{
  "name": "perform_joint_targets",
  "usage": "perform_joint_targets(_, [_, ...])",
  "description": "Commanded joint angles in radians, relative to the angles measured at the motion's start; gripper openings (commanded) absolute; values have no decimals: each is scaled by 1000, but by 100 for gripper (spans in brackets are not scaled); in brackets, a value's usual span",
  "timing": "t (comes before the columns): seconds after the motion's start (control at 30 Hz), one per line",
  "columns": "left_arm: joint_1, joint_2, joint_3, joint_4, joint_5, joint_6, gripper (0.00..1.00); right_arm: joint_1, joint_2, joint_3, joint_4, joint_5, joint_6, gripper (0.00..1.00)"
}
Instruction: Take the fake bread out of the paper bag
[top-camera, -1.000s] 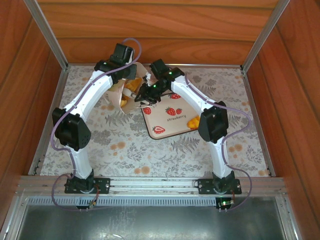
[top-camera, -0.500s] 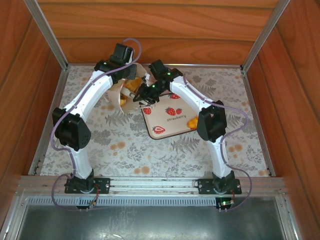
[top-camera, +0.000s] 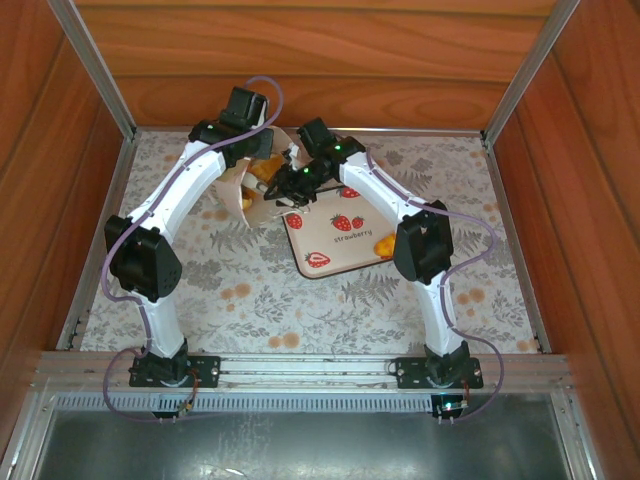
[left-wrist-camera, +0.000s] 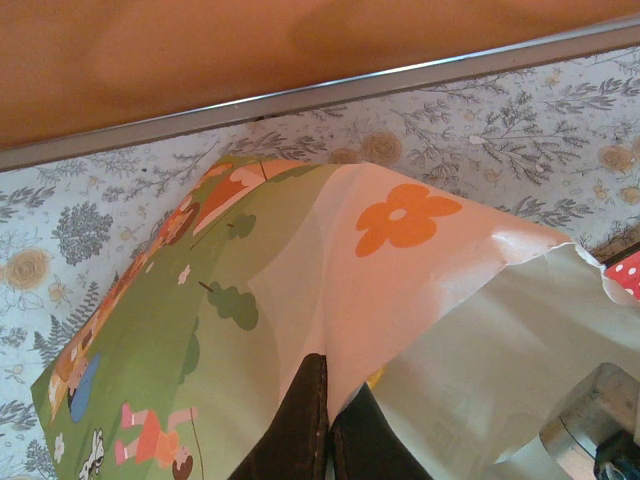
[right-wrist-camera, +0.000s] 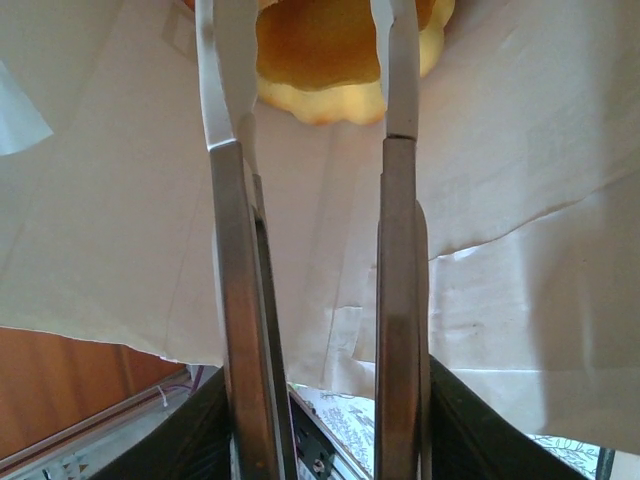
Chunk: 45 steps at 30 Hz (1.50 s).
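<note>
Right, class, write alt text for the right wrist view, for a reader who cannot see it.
The right gripper reaches into a white paper bag, its two long metal fingers on either side of a golden-brown toy bread at the top. Whether it grips the bread is unclear.

My two fingers (right-wrist-camera: 235, 300) reach upward, parted, over the creased white inside of the paper bag (right-wrist-camera: 520, 200). One golden-brown fake bread (right-wrist-camera: 315, 50) with a pale scalloped rim sits between the tips at top. Contact with it: cannot tell. Below the bag's edge: a sliver of floral surface (right-wrist-camera: 345, 425), brown wood (right-wrist-camera: 60, 380).
</note>
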Motion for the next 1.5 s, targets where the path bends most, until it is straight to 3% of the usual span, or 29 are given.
perform_joint_targets(0.0, [-12,-34,-3,11,2,2,0,-1,14,50,29,-36,4,43])
perform_joint_targets(0.27, [-11,-30,-6,11,-1,4,0,-2,36,67,39,-31,12,42])
perform_joint_targets(0.5, [-10,-30,-6,11,-11,8,0,-2,18,80,32,-21,15,29])
perform_joint_targets(0.57, [-10,-29,-7,11,-13,8,0,-2,1,71,38,-19,19,19])
perform_joint_targets(0.63, [-9,-28,-8,11,-16,10,0,-2,-19,56,50,-15,27,16])
perform_joint_targets(1.03, [-10,-29,-20,12,-85,11,0,-4,-143,-14,53,41,37,11])
perform_joint_targets(1.47, [-10,-26,7,15,-113,28,0,-4,-315,-203,77,86,58,8])
